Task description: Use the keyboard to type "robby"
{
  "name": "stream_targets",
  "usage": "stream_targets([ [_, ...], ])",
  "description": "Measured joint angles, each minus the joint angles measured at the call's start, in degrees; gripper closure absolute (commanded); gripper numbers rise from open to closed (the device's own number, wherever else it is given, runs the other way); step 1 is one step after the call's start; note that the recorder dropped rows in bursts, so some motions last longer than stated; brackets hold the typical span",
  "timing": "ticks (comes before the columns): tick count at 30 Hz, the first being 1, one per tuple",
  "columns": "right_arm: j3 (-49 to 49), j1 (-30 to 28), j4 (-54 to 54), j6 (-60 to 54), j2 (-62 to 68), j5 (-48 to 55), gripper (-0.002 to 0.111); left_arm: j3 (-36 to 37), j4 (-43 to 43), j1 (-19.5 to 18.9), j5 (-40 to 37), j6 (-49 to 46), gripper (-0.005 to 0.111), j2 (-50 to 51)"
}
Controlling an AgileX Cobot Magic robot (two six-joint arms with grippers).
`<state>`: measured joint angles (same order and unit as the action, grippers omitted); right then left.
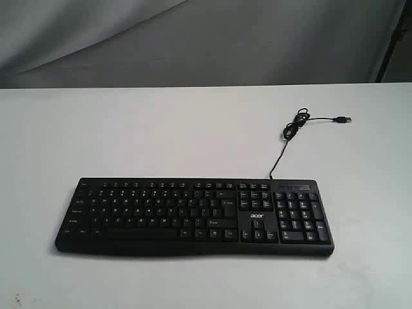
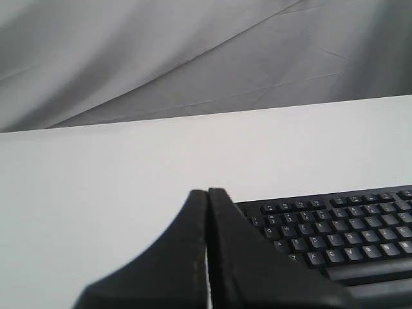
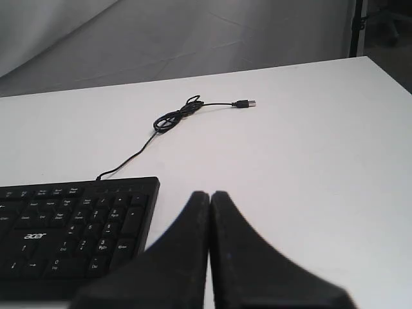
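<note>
Both together: left fingers [image 2: 180, 257], right fingers [image 3: 180, 257], near keyboard [image 1: 193, 215].

Main obstacle: keyboard [image 1: 193, 215], low and wide, lying across the near middle of the counter [image 1: 129, 129].
Behind it: thin cable [image 1: 291, 127] runs from the keyboard's back edge to a loose coil and plug, far right.
Open counter: far left half, past both keyboard ends, and the near strip.
Far boundary: grey cloth backdrop [image 1: 193, 38] beyond the counter edge.

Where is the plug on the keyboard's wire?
In the exterior view the plug lies on the table at the right, beyond the keyboard, just past the coiled wire.
</note>
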<state>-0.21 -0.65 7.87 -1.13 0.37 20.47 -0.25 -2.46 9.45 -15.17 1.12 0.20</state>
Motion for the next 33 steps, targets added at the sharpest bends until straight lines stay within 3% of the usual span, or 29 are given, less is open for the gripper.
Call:
stream_targets([
  [25, 0.0, 0.0, 0.0, 0.0, 0.0, -0.42, 0.108, 0.0, 0.0, 0.0, 0.0, 0.0, 0.107, 0.0],
  [33, 0.0, 0.0, 3.45, 0.0, 0.0, -26.35, 0.108, 0.0, 0.0, 0.0, 0.0, 0.0, 0.107, 0.0],
])
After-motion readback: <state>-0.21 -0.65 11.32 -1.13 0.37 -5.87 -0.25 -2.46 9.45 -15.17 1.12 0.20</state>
